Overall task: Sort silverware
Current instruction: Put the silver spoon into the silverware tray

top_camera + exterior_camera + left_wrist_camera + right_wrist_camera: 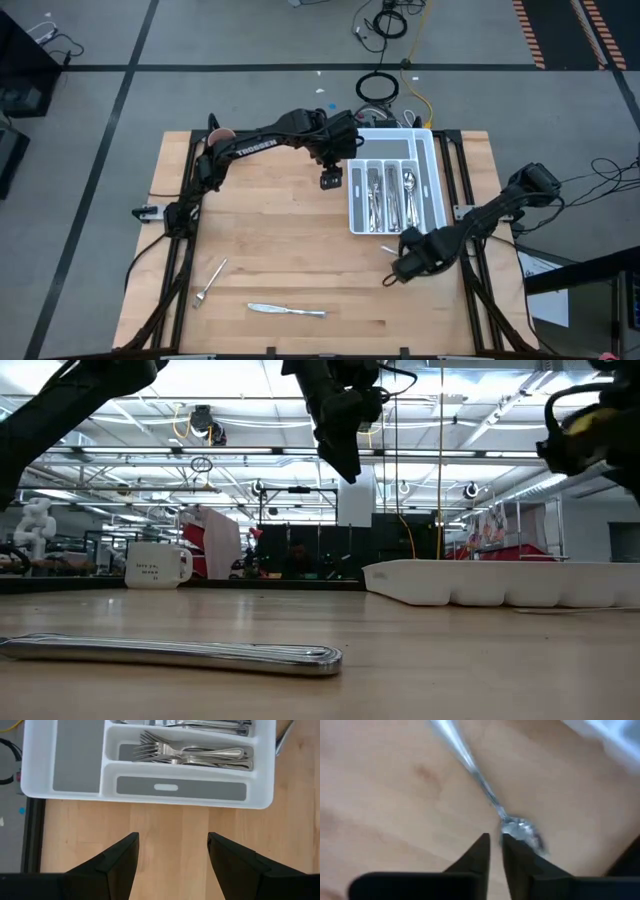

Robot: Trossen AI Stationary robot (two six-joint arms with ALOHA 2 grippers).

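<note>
High view: the white tray (437, 160) at the desk's (280, 210) far right corner already holds most of the silverware (389, 195), forks, knives and spoons in separate slots. 3 pieces look unsorted: a fork (208, 282) near the front left corner, a knife (287, 311) along the front edge, and a spoon (517, 827) just below the tray. The right gripper (405, 265) hovers beside that spoon, fingers nearly together, holding nothing. The left gripper (332, 180) waits beside the tray, fingers apart and empty.

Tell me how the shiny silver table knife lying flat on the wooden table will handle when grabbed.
The shiny silver table knife looks like solid polished metal, so probably stiff and slippery. It lies flat and low on the wooden table, so fingers may struggle to get under it. It seems unlikely to roll.
</note>
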